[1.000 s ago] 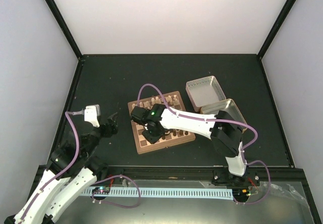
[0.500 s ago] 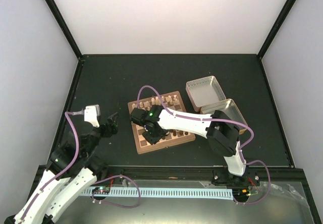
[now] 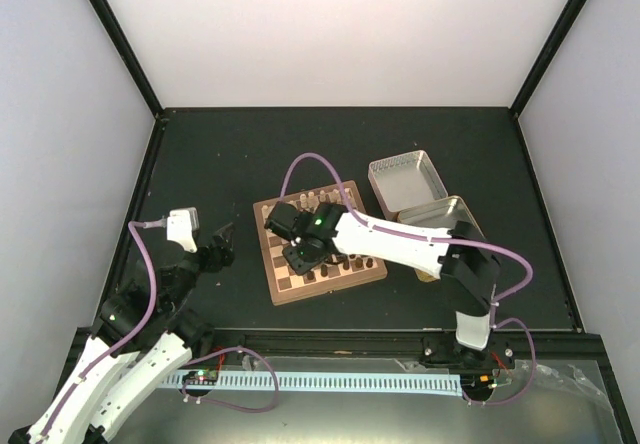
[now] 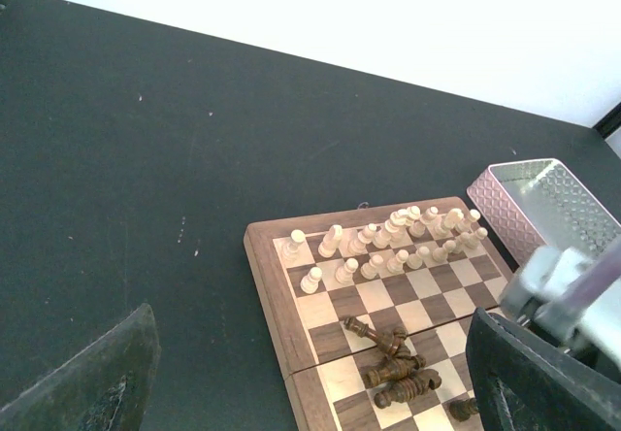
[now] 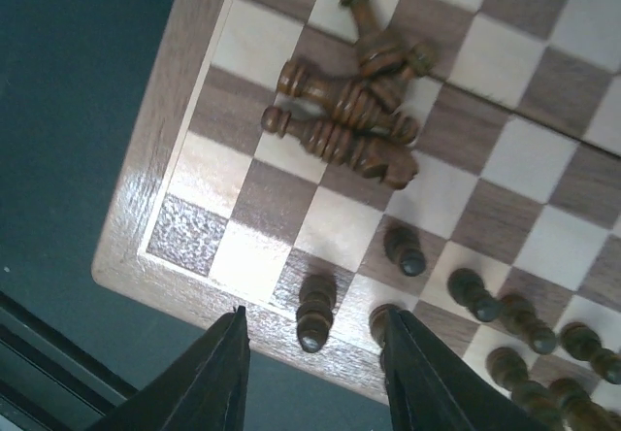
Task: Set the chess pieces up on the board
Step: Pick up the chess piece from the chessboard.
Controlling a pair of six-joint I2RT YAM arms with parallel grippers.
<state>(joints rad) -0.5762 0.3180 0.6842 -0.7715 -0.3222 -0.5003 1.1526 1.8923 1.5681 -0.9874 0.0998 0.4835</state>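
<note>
- I see my right fingers [image 5: 218, 373] spread over the board [image 5: 160, 140] corner, a dark chessman [image 5: 315, 313] standing below the gap.
- My left fingers [image 4: 92, 382] are spread wide, left of the board.

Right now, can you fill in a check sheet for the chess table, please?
Surface: black table, carrying the chessboard.
Job's things: cream chess pieces standing in two rows at the far side; dark pieces standing along the near edge; heap of dark pieces lying mid-board.
Clutter: two metal tin halves beside the board.
Grippers: left gripper open, off the board; right gripper open, above a standing dark piece at the board's near edge.
Cables: purple cables along both arms.
Surroundings: white walls, black frame posts.
</note>
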